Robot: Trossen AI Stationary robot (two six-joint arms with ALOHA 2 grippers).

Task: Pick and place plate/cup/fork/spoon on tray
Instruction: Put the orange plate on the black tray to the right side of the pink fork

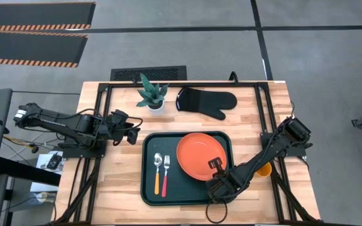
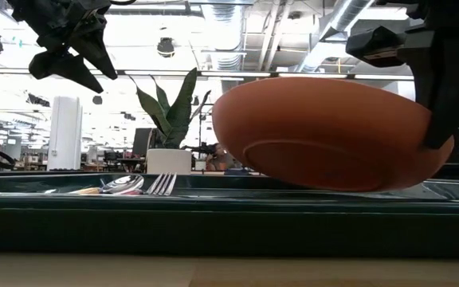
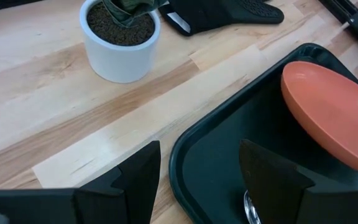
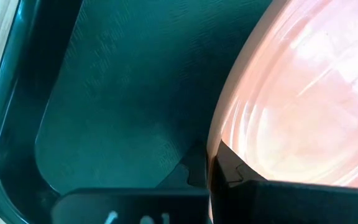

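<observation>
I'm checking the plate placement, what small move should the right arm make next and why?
Probably lower a little further, then release: the right gripper is shut on the plate, which hangs tilted above the tray, not yet resting flat beside the fork and spoon.

Spoon (image 1: 158, 172), fork (image 1: 166, 174) in tray (image 1: 149, 188) – plate (image 1: 200, 156) right.

No text, label, brand, number or sign is readable in any view. Nothing legible stands on the table, the tray, the plate or the arms.
</observation>
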